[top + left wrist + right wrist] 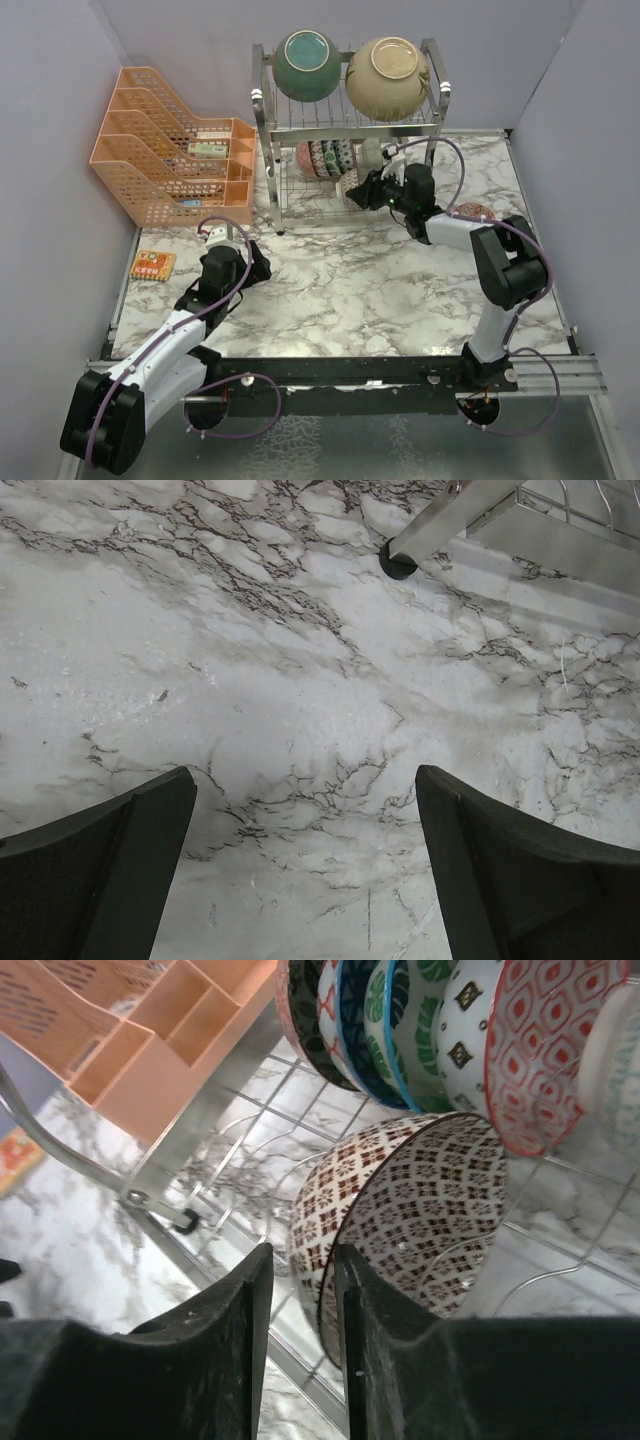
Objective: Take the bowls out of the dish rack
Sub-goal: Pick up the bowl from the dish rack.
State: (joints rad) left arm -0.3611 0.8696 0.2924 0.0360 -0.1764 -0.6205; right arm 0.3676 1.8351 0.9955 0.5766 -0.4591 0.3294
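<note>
The dish rack (pixel 262 110) stands at the back of the marble table. A teal bowl (pixel 307 65) and a cream bowl (pixel 387 75) sit on its top tier. Several small patterned bowls (pixel 325 158) (pixel 400 1020) stand on edge in a row on the lower tier. A brown-and-white patterned bowl (pixel 352 188) (pixel 420 1200) leans in front of that row. My right gripper (pixel 362 192) (pixel 301 1252) is narrowed onto its rim, one finger inside and one outside. My left gripper (pixel 228 280) (pixel 305 810) hangs open over bare marble, holding nothing, near a rack leg (pixel 450 515).
An orange mesh organizer (pixel 170 160) (pixel 150 1020) stands left of the rack. A small orange card (pixel 152 265) lies by the table's left edge. A red-patterned dish (pixel 472 211) shows partly behind my right arm. Grey walls close in the left, back and right sides.
</note>
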